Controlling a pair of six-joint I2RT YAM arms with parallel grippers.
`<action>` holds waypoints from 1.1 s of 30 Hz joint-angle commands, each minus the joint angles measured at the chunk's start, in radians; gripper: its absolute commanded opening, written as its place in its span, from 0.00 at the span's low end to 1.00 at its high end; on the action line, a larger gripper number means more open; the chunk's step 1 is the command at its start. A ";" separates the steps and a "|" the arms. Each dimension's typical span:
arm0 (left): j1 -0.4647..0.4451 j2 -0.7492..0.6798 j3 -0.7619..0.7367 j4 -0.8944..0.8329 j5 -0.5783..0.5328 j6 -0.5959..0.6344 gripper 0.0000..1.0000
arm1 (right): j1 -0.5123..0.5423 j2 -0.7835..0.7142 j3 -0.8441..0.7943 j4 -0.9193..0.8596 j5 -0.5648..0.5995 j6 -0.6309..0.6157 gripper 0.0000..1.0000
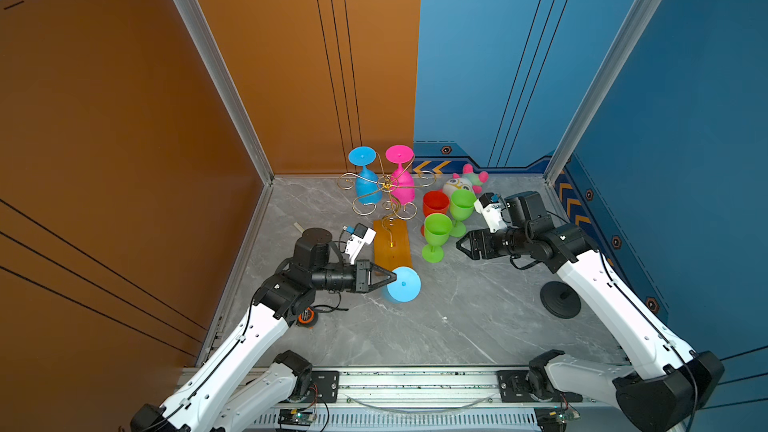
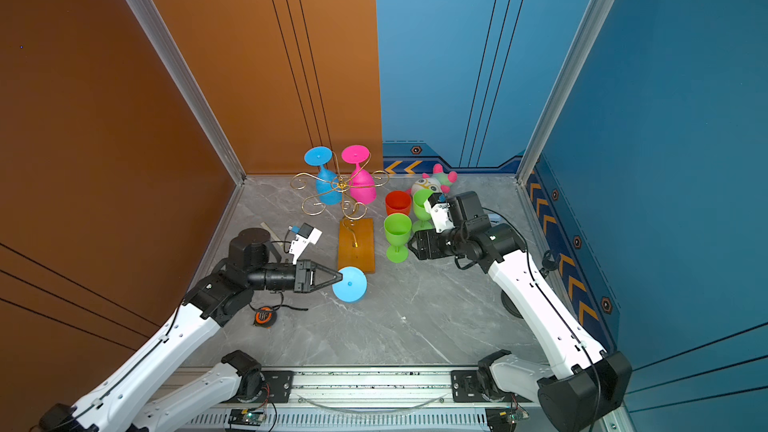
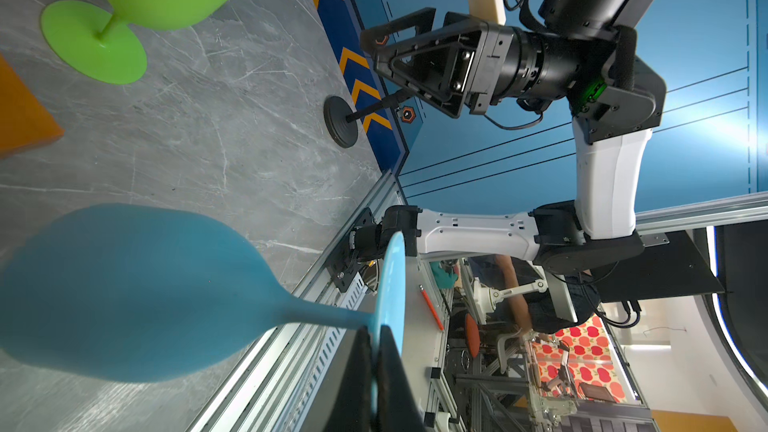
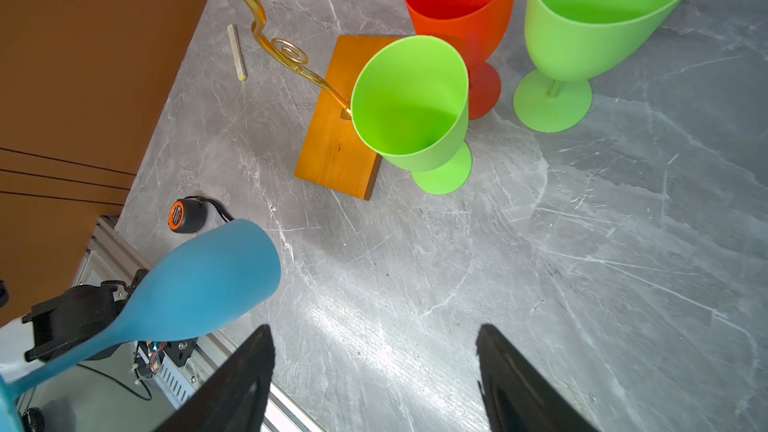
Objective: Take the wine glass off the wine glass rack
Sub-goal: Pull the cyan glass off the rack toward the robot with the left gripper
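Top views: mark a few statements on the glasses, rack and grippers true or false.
1. The left gripper is shut on the foot of the held blue glass. True.
2. The wine glass rack is empty. False: a hanging blue glass and a pink glass hang on it, foot up.
3. The right gripper grips a green glass. False: its jaws are open and hold nothing.
4. The red glass stands upright on the table. True.
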 commanded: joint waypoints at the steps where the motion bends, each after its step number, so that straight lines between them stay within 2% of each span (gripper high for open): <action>1: -0.098 0.036 0.052 0.002 -0.127 0.088 0.00 | -0.008 0.004 0.016 -0.036 -0.021 0.009 0.79; 7: -0.265 0.102 0.118 -0.045 -0.291 0.257 0.00 | -0.020 0.012 0.014 -0.042 -0.030 0.004 0.80; 14: -0.361 0.117 0.164 -0.108 -0.401 0.421 0.00 | -0.044 0.018 0.021 -0.058 -0.049 0.001 0.81; 21: -0.494 0.068 0.138 -0.108 -0.546 0.643 0.00 | -0.060 0.029 0.041 -0.076 -0.082 -0.017 0.82; 33: -0.659 0.018 0.072 -0.133 -0.839 0.945 0.00 | -0.086 0.074 0.127 -0.114 -0.122 -0.020 0.81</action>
